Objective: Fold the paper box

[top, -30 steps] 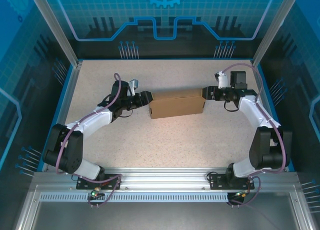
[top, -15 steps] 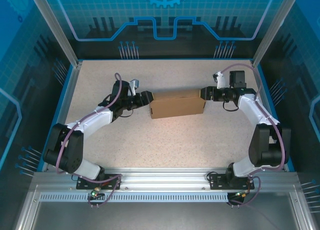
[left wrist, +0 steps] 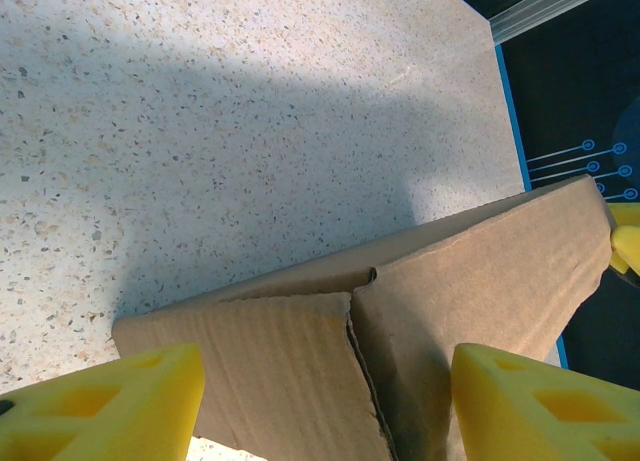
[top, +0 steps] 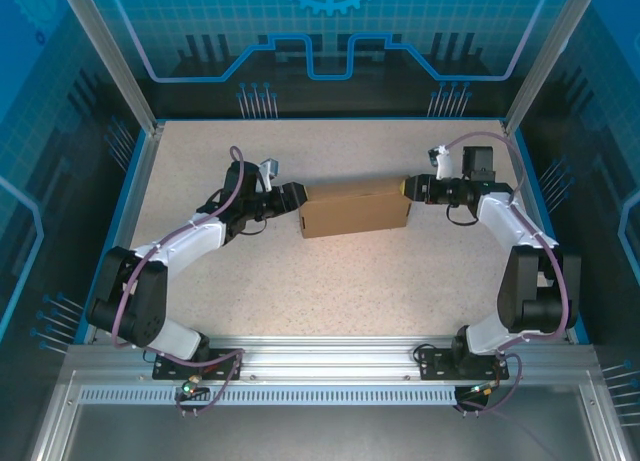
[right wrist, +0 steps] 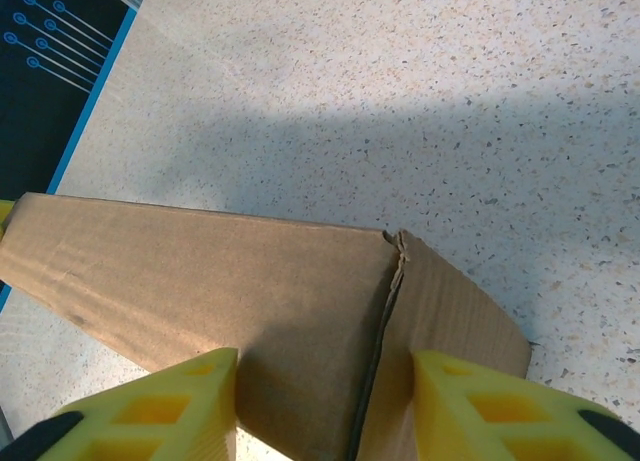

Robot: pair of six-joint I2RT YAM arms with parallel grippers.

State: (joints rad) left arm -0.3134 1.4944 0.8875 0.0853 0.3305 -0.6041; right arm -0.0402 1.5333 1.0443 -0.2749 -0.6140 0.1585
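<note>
The paper box (top: 355, 209) lies mid-frame, long axis left-right. My left gripper (top: 299, 196) straddles its left end, my right gripper (top: 404, 188) its right; jaws parted, clamping I cannot tell

No legible text or labels anywhere.

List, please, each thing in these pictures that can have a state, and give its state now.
paper box: folded up into a rectangular box shape, raised above the table, flap seams showing at both ends.
left gripper: jaws apart, astride the box's left end; grip unclear.
right gripper: jaws apart, astride the box's right end, fingers close against the cardboard; grip unclear.
</note>
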